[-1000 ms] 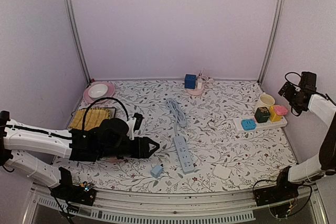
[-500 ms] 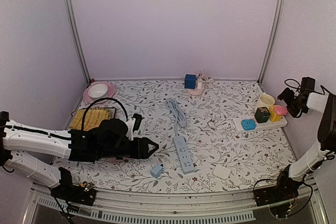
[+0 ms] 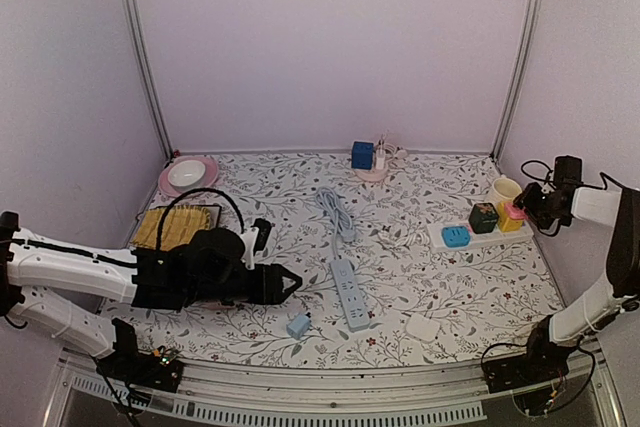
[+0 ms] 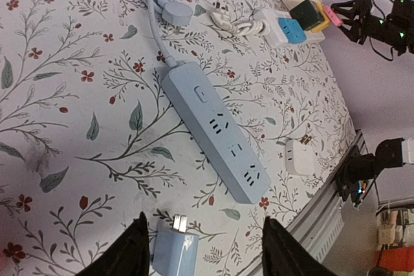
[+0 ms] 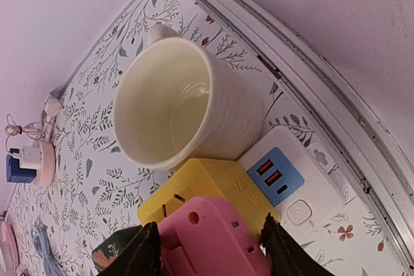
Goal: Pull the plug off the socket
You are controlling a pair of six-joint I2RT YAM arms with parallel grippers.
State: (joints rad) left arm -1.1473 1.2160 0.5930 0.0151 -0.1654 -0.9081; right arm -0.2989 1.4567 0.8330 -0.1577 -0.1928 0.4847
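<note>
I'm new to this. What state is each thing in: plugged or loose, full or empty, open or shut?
pink plug: seated on the yellow plug, being gripped.
right gripper: closing on pink plug.
yellow plug: plugged in.
blue plug: plugged in.
cup: upright, empty.
grey power strip: sockets empty.
light blue plug: loose on the table.
left gripper: open, empty.

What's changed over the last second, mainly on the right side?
The right gripper dropped from its raised pose and began closing onto the pink plug. The white socket strip slid left and turned slightly. The left gripper, open, the blue power strip and the small blue adapter stayed put.
</note>
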